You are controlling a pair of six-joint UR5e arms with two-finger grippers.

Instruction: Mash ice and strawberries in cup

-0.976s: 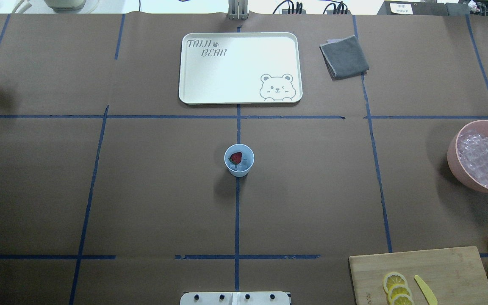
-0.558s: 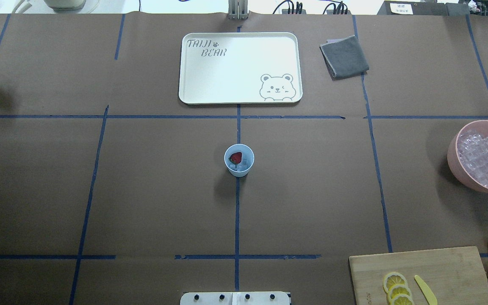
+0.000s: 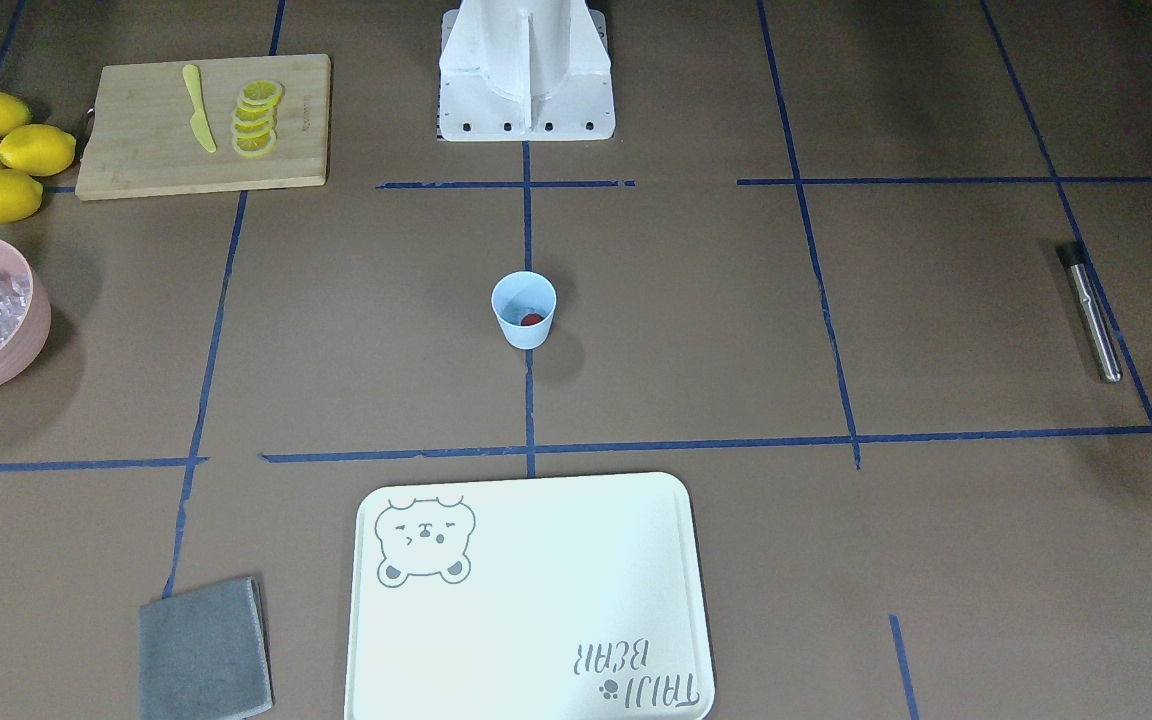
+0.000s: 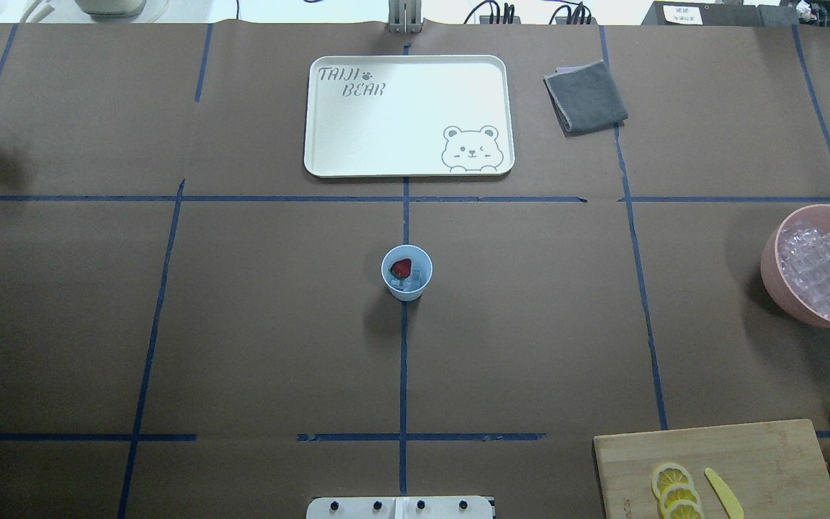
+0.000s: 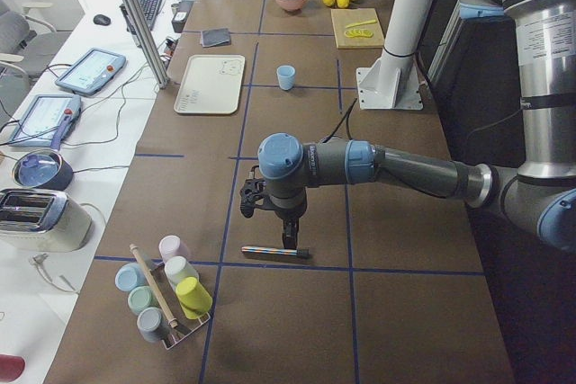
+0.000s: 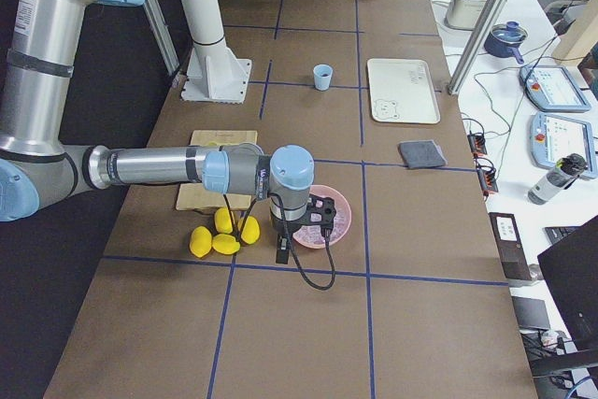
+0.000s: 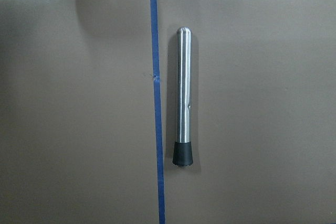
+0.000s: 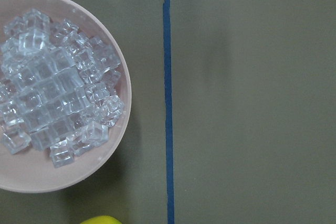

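The left gripper (image 5: pixel 288 238) hangs just above a steel muddler (image 7: pixel 184 98) lying flat on the table — open or closed, I cannot tell. The same goes for the right gripper (image 6: pixel 280 251), beside the pink bowl (image 8: pixel 125 93) of loose cubes (image 8: pixel 52 93). Farther out, mid-table, the cup (image 4: pixel 406 272) stands upright — strawberry (image 4: pixel 401 269) and ice (image 4: pixel 416 277) inside.

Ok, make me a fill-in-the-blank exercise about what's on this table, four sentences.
1. The strawberry lies inside the light-blue ____.
2. The lemon slices lie on the wooden ____.
3. The tray bears a drawing of a ____.
4. The metal muddler lies beside a tape line coloured ____.
Missing words: cup; board; bear; blue.
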